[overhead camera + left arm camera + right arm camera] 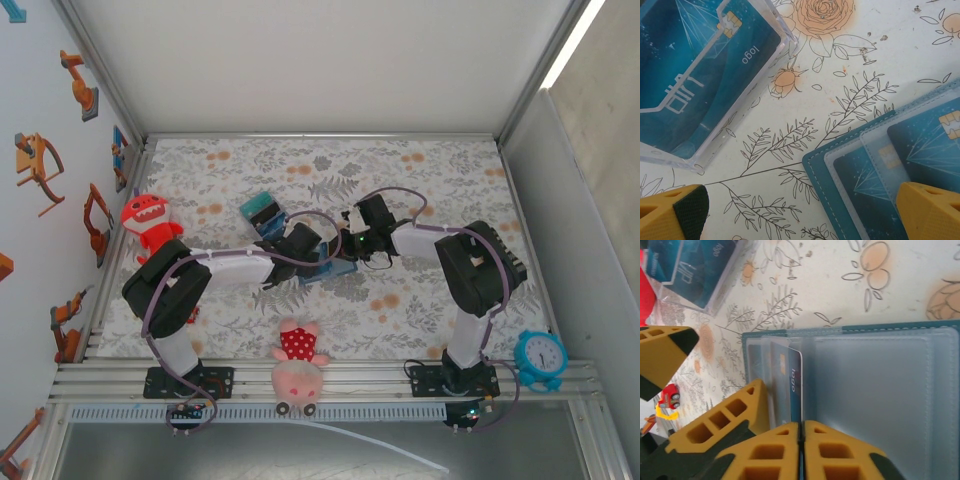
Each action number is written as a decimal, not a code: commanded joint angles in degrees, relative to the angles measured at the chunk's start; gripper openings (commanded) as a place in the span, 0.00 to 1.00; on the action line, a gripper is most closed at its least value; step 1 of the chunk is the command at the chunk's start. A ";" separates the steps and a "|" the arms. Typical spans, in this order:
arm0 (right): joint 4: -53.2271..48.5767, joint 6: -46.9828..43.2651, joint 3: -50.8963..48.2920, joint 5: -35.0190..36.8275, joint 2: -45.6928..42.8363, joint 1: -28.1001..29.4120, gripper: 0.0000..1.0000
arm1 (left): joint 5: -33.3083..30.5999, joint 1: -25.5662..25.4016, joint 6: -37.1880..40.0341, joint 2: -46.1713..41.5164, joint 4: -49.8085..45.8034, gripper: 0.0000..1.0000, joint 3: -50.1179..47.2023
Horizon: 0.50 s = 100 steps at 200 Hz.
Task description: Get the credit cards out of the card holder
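Hovering left gripper (802, 202) wide open at 10 o'clock of holder (855, 165), lying open at table (430, 170) centre. Reaching right arm (470, 265) in from 3 o'clock, elbow bent, pinching right gripper (800, 427) onto card (795, 385).

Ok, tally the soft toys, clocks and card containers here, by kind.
Soft toys: 2 (red toy, pink toy)
Clocks: 1 (blue clock)
Card containers: 2 (card holder, clear card box)
Total: 5
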 commanded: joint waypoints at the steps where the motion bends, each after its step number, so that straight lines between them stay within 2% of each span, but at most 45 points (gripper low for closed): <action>1: 6.49 2.74 -1.56 -4.47 -2.10 -0.34 0.15 | 0.27 -0.34 0.42 1.16 -2.09 0.97 1.07; 27: 12.24 5.33 -3.82 -6.75 -1.40 -0.34 0.16 | 0.38 -0.34 -0.07 1.32 -2.22 0.97 0.79; 66: 12.81 5.24 -3.87 -6.40 0.06 -0.34 0.16 | 0.46 -0.34 -0.16 1.28 -2.15 0.97 0.90; 100: 12.38 4.84 -3.83 -5.50 0.32 -0.34 0.03 | 0.26 -0.36 -0.16 1.18 -2.27 0.97 0.91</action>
